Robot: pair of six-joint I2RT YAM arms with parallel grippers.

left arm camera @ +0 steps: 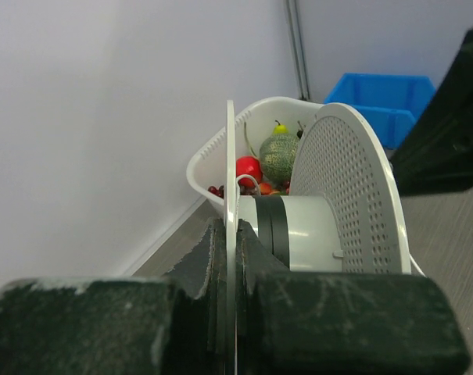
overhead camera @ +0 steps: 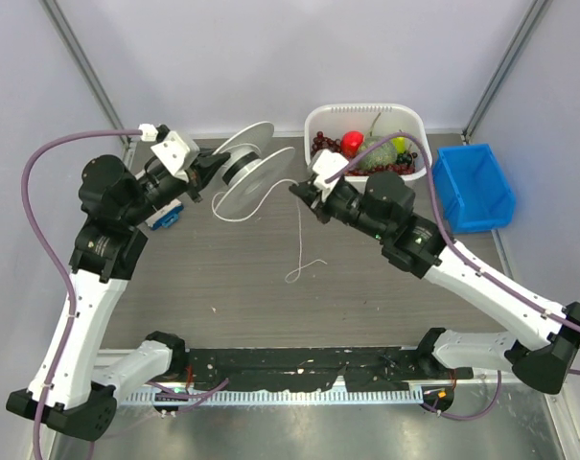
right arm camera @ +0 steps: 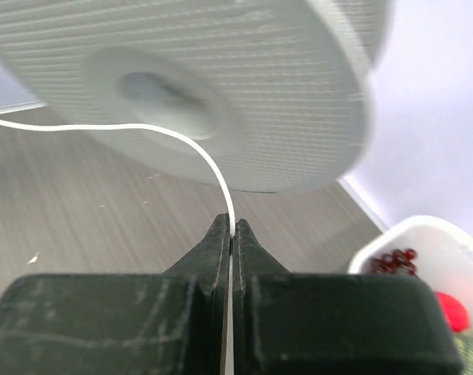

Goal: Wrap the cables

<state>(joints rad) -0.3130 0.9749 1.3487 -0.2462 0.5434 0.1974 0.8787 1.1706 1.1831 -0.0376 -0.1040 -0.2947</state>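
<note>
On grey table point(overhead camera: 222, 297), thin white cord point(overhead camera: 301, 240) trailing loose just beside spool point(overhead camera: 256, 171), nipped tight beside spool by right gripper point(right arm camera: 231, 229), likely to guide turns onto the hub, with spool's outer flange clamped by left gripper point(left arm camera: 230, 238), seemingly for steadiness.

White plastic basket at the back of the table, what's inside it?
Dark red grapes, a red round fruit, a green netted melon and a yellow-green fruit show. The right arm's wrist covers the basket's near-left corner.
</note>
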